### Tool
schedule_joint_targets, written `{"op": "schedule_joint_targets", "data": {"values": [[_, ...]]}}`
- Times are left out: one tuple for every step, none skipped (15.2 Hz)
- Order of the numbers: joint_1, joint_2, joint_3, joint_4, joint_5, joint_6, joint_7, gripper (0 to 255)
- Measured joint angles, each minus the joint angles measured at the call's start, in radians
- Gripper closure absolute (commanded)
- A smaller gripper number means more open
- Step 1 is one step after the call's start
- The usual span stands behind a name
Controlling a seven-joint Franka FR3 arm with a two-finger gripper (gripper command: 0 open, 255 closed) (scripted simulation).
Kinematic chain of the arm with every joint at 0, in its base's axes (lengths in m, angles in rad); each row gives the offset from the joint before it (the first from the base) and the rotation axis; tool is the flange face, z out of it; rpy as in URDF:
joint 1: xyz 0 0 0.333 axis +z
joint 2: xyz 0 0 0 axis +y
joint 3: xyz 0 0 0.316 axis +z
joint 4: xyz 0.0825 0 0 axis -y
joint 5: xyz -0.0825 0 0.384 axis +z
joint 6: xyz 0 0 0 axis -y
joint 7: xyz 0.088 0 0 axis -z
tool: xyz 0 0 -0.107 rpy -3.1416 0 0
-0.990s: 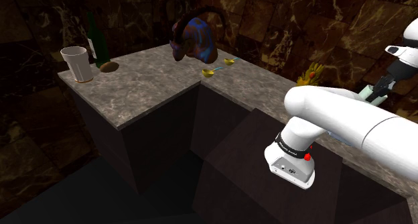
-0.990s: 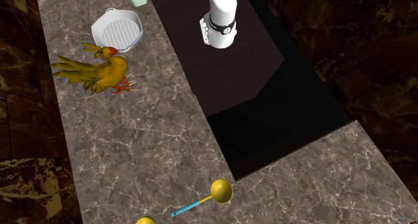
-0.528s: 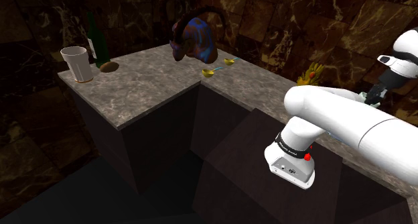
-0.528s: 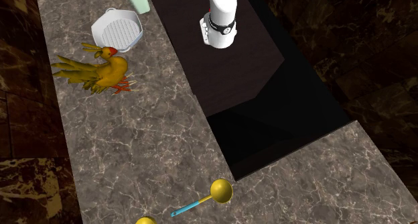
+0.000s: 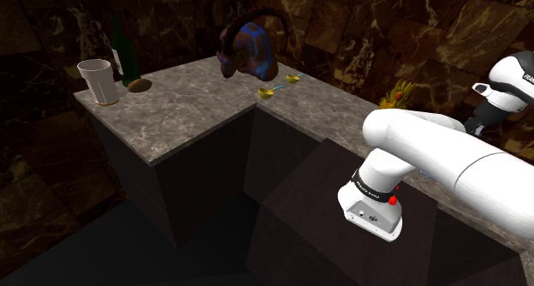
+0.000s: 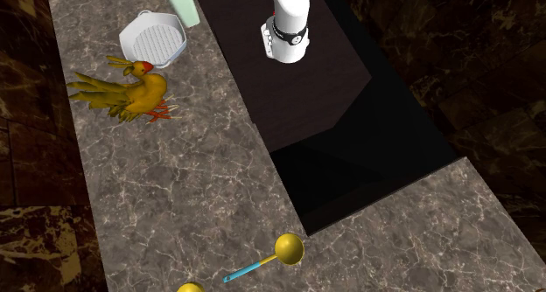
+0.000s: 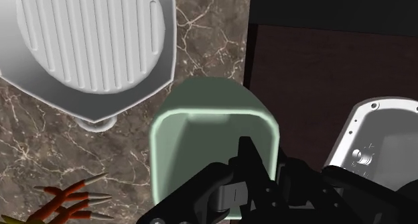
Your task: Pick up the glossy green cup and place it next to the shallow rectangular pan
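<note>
Gripper [image 7: 262,163] clasps the pale green cup [image 7: 201,112], just beside the pan [image 7: 94,45].

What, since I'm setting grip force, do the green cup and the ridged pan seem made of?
The cup: pale green, smooth, even colour with a faint sheen at the rim; plastic or glazed ceramic, I cannot tell which. The pan: plain pale grey, matte, ridged floor; its look gives no sure material.

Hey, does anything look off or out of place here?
Nothing spilled or broken. The cup, clasped by the tool, is right at the counter's edge beside the pan, seemingly overhanging it.
</note>
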Motion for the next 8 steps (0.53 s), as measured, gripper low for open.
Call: {"op": "schedule_joint_targets", "data": {"values": [[-0.001,0.000,-0.010,-0.008,-0.009,0.008,0.002,255],[-0.007,-0.002,-0.026,-0.017,-0.024,0.017,0.000,255],[-0.005,-0.001,-0.037,-0.023,-0.034,0.026,0.003,255],[-0.009,-0.002,-0.050,-0.031,-0.045,0.034,0.003,255],[-0.011,-0.002,-0.065,-0.037,-0.059,0.043,0.003,255],[-0.012,-0.001,-0.081,-0.044,-0.073,0.054,0.005,255],[-0.014,0.000,-0.096,-0.050,-0.086,0.062,0.004,255],[-0.012,0.002,-0.111,-0.057,-0.100,0.073,0.008,255]]}}
